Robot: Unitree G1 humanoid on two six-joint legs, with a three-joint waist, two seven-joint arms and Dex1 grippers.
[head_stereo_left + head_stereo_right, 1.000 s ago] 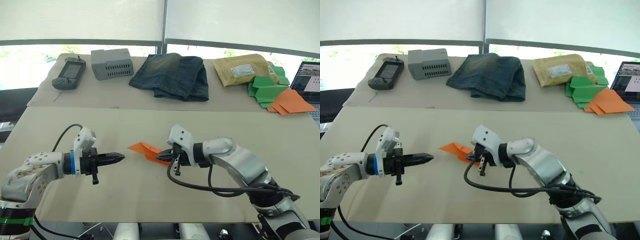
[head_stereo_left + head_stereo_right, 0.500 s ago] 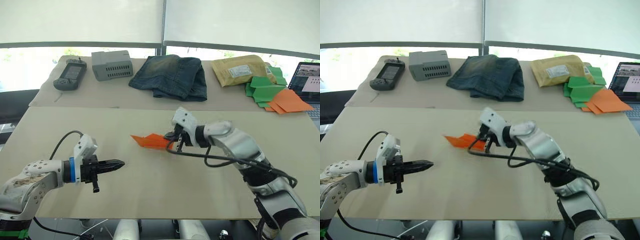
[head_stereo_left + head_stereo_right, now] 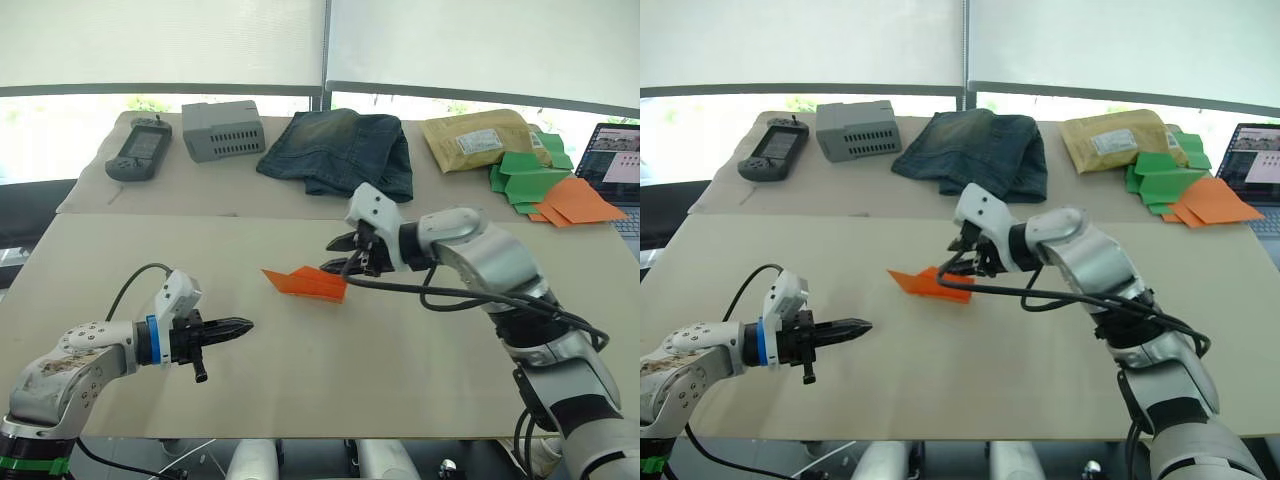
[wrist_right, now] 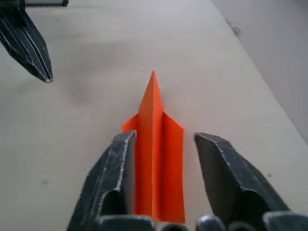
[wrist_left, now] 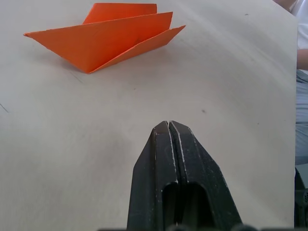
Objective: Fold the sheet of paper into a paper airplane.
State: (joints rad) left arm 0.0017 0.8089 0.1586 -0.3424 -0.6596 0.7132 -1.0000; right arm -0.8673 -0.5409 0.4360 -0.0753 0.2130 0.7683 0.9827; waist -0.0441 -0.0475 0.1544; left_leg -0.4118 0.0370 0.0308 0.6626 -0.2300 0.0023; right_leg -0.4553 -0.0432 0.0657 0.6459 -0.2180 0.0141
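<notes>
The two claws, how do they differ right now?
The left claw is shut on nothing, while the right claw is open. The left claw sits apart from the paper airplane, pointing toward it; the right claw hangs just above the plane's tail end. Both have two black fingers and hover over the tan table.

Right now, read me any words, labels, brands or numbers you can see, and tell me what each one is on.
None can be read.
Tan padded envelope: a white label, print too small to read.
Laptop screen: content too small to read.
Handheld device and grey box: no legible markings.
Orange paper airplane: blank.
</notes>
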